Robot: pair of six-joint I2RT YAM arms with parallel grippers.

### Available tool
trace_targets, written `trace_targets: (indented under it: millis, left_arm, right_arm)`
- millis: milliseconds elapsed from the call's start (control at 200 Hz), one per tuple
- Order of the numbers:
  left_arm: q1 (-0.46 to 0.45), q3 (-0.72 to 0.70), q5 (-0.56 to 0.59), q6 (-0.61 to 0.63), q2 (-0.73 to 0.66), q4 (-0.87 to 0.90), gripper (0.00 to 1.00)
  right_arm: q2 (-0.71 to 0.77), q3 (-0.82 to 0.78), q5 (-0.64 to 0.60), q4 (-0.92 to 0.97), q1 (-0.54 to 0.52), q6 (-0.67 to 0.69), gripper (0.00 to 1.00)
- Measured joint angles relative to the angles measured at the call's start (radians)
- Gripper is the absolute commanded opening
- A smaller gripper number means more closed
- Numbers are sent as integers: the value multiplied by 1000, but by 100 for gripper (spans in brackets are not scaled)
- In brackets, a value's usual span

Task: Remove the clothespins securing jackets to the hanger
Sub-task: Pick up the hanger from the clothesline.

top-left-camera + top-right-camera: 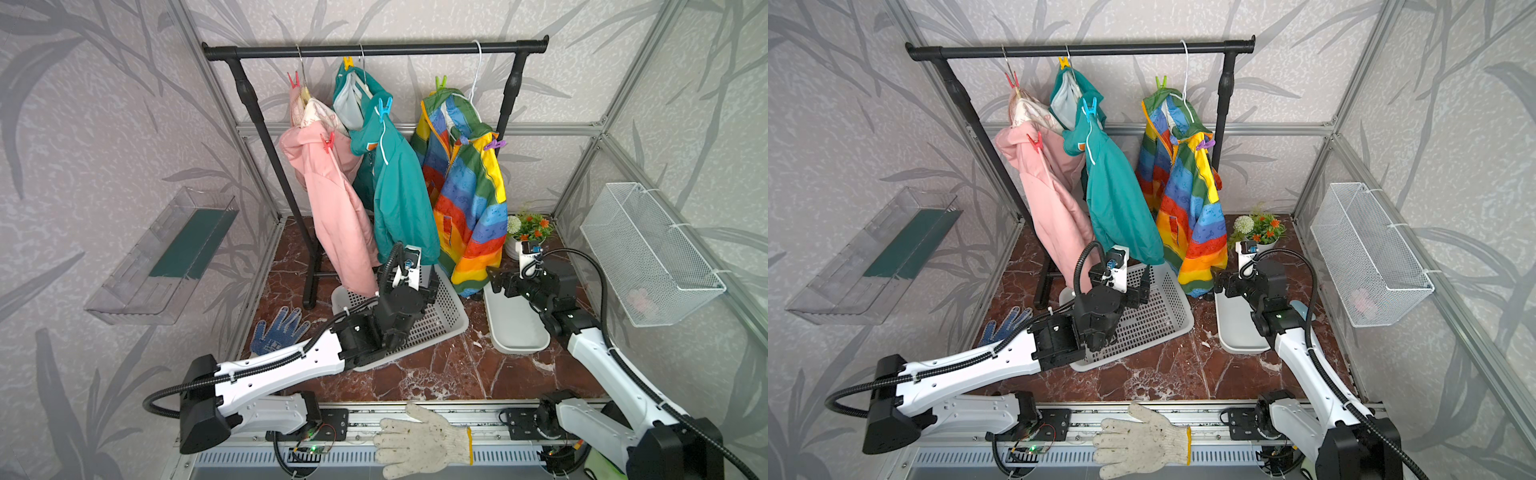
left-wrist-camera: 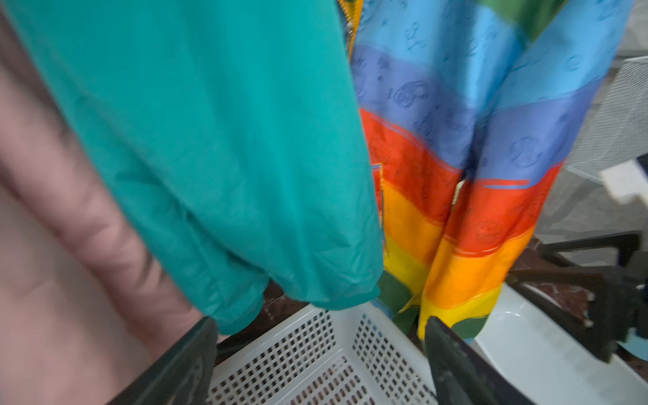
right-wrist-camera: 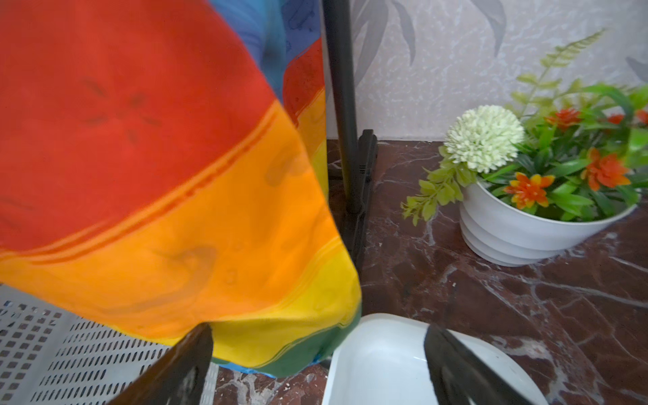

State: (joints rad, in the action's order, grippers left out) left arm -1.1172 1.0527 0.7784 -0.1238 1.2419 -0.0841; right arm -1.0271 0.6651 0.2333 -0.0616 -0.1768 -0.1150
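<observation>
We see a booth with leaf-patterned walls and a dark red marble surface [image 1: 419, 374]. Nearest lies a white knit glove [image 1: 424, 442]. Further in, the left gripper [image 2: 319, 328] hangs over the perforated basket [image 1: 442, 324] and the right gripper [image 3: 319, 331] over the white tray [image 1: 517, 332]. Both have their jaws spread wide and hold nothing.

Behind them hang the pink jacket [image 1: 332, 199], the teal jacket [image 1: 399, 195] and the rainbow jacket [image 1: 465, 199]. Farthest and highest, all six clothespins [image 1: 328, 142] sit clipped at collars and shoulders under the black bar [image 1: 374, 50].

We judge that no peg is off yet. The next move calls for lifting one arm up to a peg and squeezing its tail.

Only the top views show the pegs. The wrist views show just the hems, but they show the open jaws plainly.
</observation>
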Motion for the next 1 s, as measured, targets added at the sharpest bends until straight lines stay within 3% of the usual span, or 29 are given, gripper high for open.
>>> trace_targets:
  millis: [355,640,1000]
  left_arm:
    - [27,388,-166,122,245,22,90]
    - [90,691,-245,168,430,78,90]
    - [144,958,-294,185,592,119,80]
  right_arm:
    - [-84,53,13,-10,-114,73,94]
    - [-99,58,29,-24,-146,87,94]
    - [-100,58,39,-23,-171,110,94]
